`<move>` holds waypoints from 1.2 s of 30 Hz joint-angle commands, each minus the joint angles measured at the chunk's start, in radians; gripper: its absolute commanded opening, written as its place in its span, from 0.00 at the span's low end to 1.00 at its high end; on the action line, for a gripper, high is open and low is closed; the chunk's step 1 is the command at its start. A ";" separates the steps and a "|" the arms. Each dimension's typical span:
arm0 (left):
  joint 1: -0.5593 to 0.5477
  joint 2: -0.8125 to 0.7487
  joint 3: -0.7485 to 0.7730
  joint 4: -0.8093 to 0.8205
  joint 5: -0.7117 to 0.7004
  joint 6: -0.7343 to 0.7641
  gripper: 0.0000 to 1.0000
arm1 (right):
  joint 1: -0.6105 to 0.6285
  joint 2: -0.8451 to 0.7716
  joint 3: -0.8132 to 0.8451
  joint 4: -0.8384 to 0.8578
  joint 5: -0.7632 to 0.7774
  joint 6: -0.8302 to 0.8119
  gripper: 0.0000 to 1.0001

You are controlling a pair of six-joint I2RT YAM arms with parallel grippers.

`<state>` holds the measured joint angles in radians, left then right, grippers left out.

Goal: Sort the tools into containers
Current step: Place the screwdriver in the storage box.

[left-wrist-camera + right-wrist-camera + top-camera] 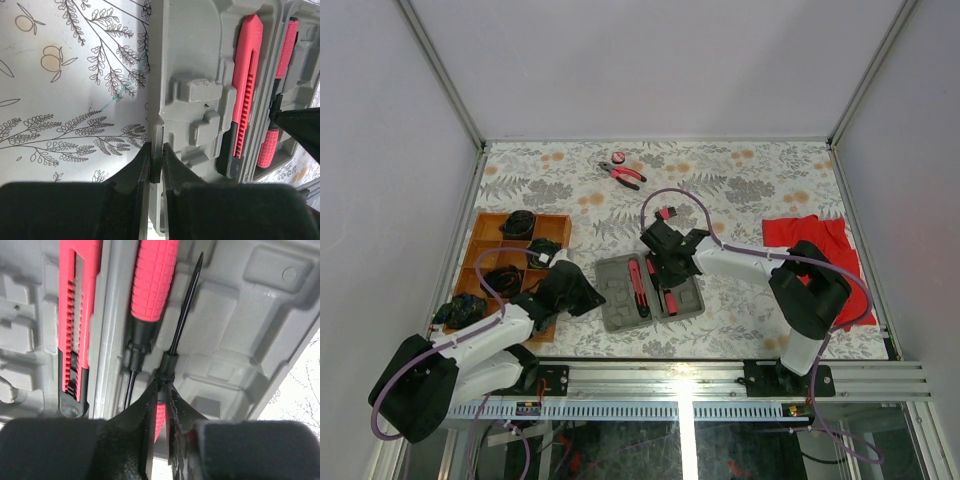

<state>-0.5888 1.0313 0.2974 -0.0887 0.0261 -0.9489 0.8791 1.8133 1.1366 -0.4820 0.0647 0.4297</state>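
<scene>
While the left end effector [156, 152] is pinching the left rim of the grey case [195, 100] with its fingers together on the plastic, holding it down near the middle of the table's [740, 180] near edge, the right end effector [161, 390] is clamping the black neck of a thin screwdriver [184, 305] over the case's right half. Its black shaft is pointing along the moulded surface, though I cannot tell whether it is sitting fully in a recess. The step in hand is, I judge, seating this screwdriver in the case.

The next move is calling for a small press down, then parting the fingers and lifting straight up so the tool is not dragged out. Just beside it, a larger screwdriver [154, 275] and a utility knife [75, 315] are already lying in their slots, leaving little room for the fingers.

Work is remaining: pliers [625, 176] and a pink disc [617, 157] are waiting by the far edge, and 1 small red-and-black piece [667, 213] is lying just beyond the case. A wooden tray [480, 222] is sitting along the left edge, and a red cloth [805, 240] is lying toward the right edge.
</scene>
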 commanded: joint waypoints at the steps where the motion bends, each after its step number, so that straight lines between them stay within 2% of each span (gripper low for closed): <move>1: -0.028 -0.034 -0.010 0.021 0.010 -0.041 0.00 | 0.066 0.056 -0.106 0.124 -0.063 0.046 0.21; 5: -0.029 -0.060 -0.016 0.003 -0.002 -0.048 0.00 | 0.065 -0.061 -0.062 0.103 0.030 0.025 0.37; 11: -0.028 -0.070 -0.018 0.001 -0.001 -0.053 0.00 | 0.065 -0.206 -0.102 0.130 0.163 0.036 0.46; 14: -0.028 -0.072 -0.018 0.000 -0.003 -0.053 0.00 | 0.062 -0.218 -0.132 0.142 0.148 0.050 0.51; 20: -0.029 -0.068 -0.016 0.003 0.001 -0.053 0.00 | 0.061 -0.190 -0.181 0.171 0.032 0.075 0.52; 25: -0.027 -0.069 -0.015 0.003 0.002 -0.054 0.00 | 0.060 -0.177 -0.204 0.158 0.018 0.089 0.44; 30: -0.028 -0.078 -0.015 -0.001 0.003 -0.059 0.00 | 0.053 -0.174 -0.219 0.142 0.021 0.091 0.27; 36: -0.028 -0.083 -0.006 -0.013 -0.002 -0.057 0.00 | 0.015 -0.223 -0.244 0.147 0.036 0.115 0.19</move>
<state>-0.6090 0.9691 0.2836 -0.1375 0.0154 -0.9890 0.9226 1.6238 0.9241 -0.3298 0.0853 0.5232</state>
